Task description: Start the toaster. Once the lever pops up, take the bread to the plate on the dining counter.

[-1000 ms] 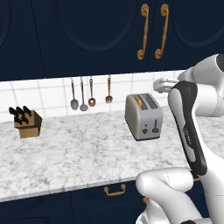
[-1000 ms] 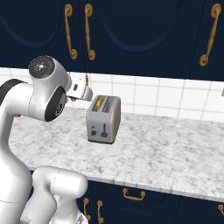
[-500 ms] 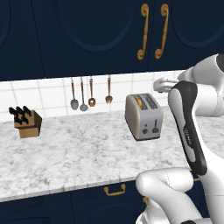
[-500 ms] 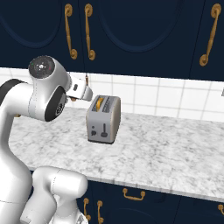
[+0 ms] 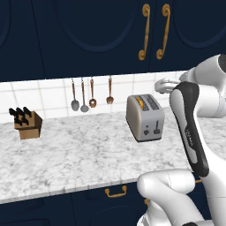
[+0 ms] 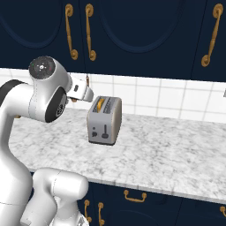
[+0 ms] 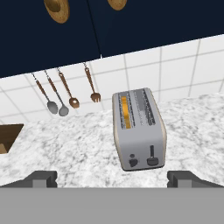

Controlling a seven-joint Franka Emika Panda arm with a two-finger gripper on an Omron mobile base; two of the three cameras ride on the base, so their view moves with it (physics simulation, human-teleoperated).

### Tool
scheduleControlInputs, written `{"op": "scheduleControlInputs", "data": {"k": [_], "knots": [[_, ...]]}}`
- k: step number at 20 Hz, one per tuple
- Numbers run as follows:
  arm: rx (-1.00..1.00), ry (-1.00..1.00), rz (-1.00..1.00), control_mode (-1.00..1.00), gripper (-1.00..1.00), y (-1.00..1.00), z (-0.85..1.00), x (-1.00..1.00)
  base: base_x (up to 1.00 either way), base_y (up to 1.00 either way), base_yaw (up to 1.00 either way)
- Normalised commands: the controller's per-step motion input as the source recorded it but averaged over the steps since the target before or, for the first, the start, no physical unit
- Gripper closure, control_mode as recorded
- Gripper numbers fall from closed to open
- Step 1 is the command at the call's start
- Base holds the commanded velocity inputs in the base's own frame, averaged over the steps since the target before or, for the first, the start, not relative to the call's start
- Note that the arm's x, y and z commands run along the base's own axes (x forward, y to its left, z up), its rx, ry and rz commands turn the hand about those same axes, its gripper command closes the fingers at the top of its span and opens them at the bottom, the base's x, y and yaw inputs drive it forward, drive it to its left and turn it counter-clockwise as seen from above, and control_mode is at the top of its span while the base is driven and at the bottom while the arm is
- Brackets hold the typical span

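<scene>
The silver-grey toaster (image 5: 145, 117) (image 6: 105, 120) (image 7: 138, 129) stands on the marbled wall counter (image 5: 75, 154) near the tiled backsplash. The bread (image 7: 125, 112) (image 5: 140, 102) (image 6: 101, 104) sits down in one slot, showing as a golden strip. On the light end panel the lever (image 7: 152, 160) (image 5: 157, 129) (image 6: 105, 131) is a small tab in a vertical slot beside a round knob. My gripper (image 7: 113, 178) hovers above and in front of the toaster, open, with its fingertips (image 7: 43, 177) far apart and nothing between them. The plate and the dining counter are out of view.
A wooden knife block (image 5: 28, 125) (image 7: 8, 138) stands at the counter's left. Several utensils (image 5: 90, 95) (image 7: 65, 94) hang on the backsplash left of the toaster. Navy upper cabinets with brass handles (image 5: 152, 31) overhang the counter. My own white arm (image 5: 190, 128) rises right of the toaster.
</scene>
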Motion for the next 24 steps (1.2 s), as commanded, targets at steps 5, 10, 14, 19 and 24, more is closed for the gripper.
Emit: {"op": "scheduleControlInputs", "data": {"k": [5,10,14,19,24], "knots": [[0.0,0.0,0.0,-1.0,-1.0,0.0,0.0,0.0,0.0,0.0,0.0],[0.0,0.0,0.0,-1.0,-1.0,0.0,0.0,0.0,0.0,0.0,0.0],[0.0,0.0,0.0,-1.0,-1.0,0.0,0.0,0.0,0.0,0.0,0.0],[0.0,0.0,0.0,-1.0,-1.0,0.0,0.0,0.0,0.0,0.0,0.0],[0.0,0.0,0.0,-1.0,-1.0,0.0,0.0,0.0,0.0,0.0,0.0]]}}
